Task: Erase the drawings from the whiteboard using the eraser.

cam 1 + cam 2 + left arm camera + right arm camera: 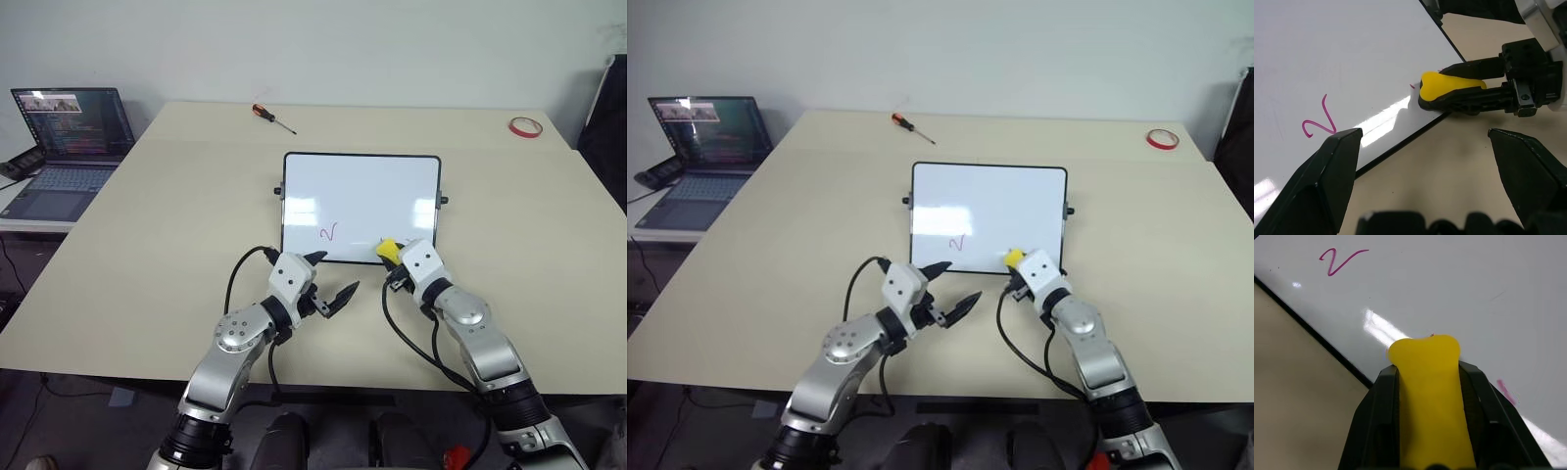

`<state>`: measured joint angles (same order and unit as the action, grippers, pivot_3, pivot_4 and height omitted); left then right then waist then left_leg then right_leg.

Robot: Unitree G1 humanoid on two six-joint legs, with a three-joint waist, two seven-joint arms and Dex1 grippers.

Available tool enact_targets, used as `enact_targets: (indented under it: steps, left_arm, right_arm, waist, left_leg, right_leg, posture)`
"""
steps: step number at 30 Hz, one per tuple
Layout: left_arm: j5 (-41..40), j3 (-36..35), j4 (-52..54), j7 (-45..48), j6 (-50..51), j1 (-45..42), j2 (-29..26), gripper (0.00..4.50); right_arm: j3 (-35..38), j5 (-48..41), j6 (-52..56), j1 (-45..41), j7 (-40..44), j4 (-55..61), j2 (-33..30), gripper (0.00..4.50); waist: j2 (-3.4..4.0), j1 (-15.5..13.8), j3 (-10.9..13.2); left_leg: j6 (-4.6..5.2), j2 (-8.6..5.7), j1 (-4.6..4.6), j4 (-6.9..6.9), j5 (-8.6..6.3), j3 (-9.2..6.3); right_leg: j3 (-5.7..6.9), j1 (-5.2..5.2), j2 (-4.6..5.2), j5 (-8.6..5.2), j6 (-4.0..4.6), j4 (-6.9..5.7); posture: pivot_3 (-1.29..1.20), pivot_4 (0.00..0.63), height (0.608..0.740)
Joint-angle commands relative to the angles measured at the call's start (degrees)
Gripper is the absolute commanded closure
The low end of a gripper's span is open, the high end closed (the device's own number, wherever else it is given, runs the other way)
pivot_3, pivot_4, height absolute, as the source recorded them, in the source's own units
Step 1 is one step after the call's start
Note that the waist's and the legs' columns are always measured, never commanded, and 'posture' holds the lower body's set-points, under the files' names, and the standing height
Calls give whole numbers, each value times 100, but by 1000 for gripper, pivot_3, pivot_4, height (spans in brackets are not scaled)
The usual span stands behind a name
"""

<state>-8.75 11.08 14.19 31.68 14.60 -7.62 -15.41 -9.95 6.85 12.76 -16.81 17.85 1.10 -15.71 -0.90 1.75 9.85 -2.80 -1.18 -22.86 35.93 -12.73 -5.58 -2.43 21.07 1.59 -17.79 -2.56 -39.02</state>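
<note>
At board's (361, 176) near edge | right gripper (394, 257) clamps eraser (387, 249), left gripper (331, 279) agape | step: wiping | next: sweep toward tick (328, 233).

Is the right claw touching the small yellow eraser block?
Touching. In the right wrist view, the right claw has both black fingers pressed against the sides of the small yellow eraser block, over the white board.

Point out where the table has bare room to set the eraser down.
Bare tabletop runs between the whiteboard and the red tape ring, and between the board's left edge and the laptop. It is crowded at the board's near edge, where the left gripper and the right gripper holding the eraser sit.
</note>
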Motion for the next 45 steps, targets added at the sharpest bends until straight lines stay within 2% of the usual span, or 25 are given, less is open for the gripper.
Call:
enact_targets:
  steps: [1,9,16,33,35,37,45]
  left_arm:
    - [-16,87,196,-7,-68,-96,65,0]
    - [-21,81,190,-8,-80,-101,58,0]
    - [-22,76,273,-50,-61,-15,48,0]
    - [-41,93,275,-78,-65,-15,27,0]
    - [-70,112,294,-30,-67,58,0,0]
    - [-83,125,301,-11,-67,83,-7,0]
    - [-85,121,240,32,-88,14,5,0]
  right_arm:
    - [142,38,-195,-317,-302,-205,191,3244]
    - [-171,168,-401,-805,-418,-592,672,3244]
    - [-260,357,-126,-639,-297,-535,366,3244]
    - [-249,381,-108,-632,-275,-517,375,3244]
    - [322,390,44,203,101,-17,-558,3244]
    - [565,339,169,600,238,268,-1010,3244]
    - [545,274,382,706,225,550,-956,3244]
  waist:
    - [0,4,0]
    - [1,11,1]
    - [1,5,1]
    - [1,5,1]
    - [2,-65,1]
    - [1,-184,0]
    - [-11,-50,1]
  left_leg:
    - [0,0,0,0,0,0]
    - [0,2,-6,-7,0,2]
    - [0,0,-7,-7,-1,1]
    - [0,-1,-6,-6,-1,-1]
    - [0,-1,-9,-6,-1,-3]
    - [1,-24,-13,-5,-1,-25]
    - [5,-6,51,-1,-2,-13]
  right_leg:
    - [0,1,0,0,0,0]
    - [-2,10,-2,0,1,0]
    - [-1,9,1,0,1,3]
    - [2,7,1,0,1,1]
    - [3,7,2,0,1,2]
    - [11,-3,26,-11,-10,14]
    - [9,-65,36,-29,-26,13]
  posture:
    - [0,150,740]
    - [0,150,740]
    - [0,150,740]
    - [0,150,740]
    - [0,150,740]
    - [0,150,740]
    - [0,150,740]
